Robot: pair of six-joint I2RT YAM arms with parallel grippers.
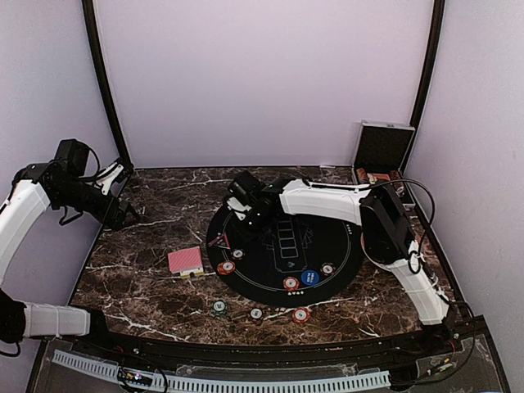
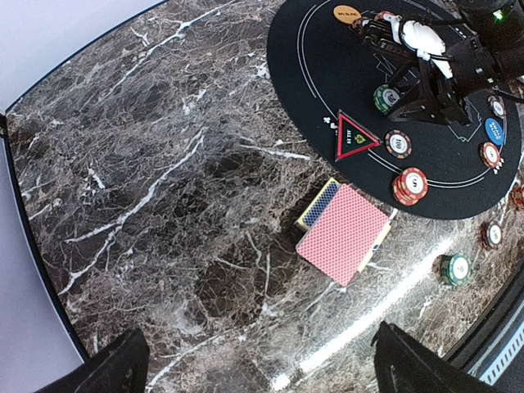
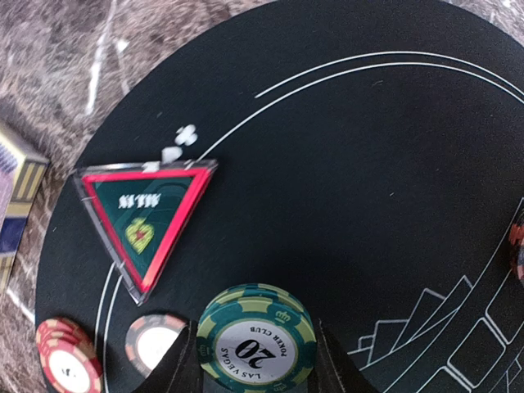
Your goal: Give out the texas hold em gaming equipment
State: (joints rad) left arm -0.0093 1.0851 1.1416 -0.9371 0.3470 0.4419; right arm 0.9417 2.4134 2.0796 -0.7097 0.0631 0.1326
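Gripping a green chip (image 3: 255,342) marked 20: right jaws clamped on its two sides, dark fingers (image 3: 332,364) touching the rim on either side. The chip is over the left part of the round black mat (image 1: 262,270); cannot tell if it rests on the mat or is just lifted. Just beside it on the mat are a red-edged triangular all-in marker (image 3: 147,214), a grey-and-red chip (image 3: 154,344) and a short red chip stack (image 3: 69,367) at the mat's edge.

On the other side, left jaws wide apart, nothing between them. Their fingers (image 2: 115,368) hang over bare marble worktop (image 2: 164,205), well apart from the mat.

The red-backed card deck (image 2: 344,233) lies on the worktop just off the mat's left edge, on top of a card box (image 2: 318,205) that shows at its edges. A blue button disc (image 1: 309,277) is on the near part of the mat, between a red chip (image 1: 291,283) and another chip (image 1: 327,268). An orange button disc (image 2: 347,13) is on the mat near its rim.

Three chips lie off the mat on the near worktop: green (image 1: 219,307), pale-faced (image 1: 256,313), red (image 1: 301,314). A silver-edged black case (image 1: 383,147) stands at the far right corner, lid up.
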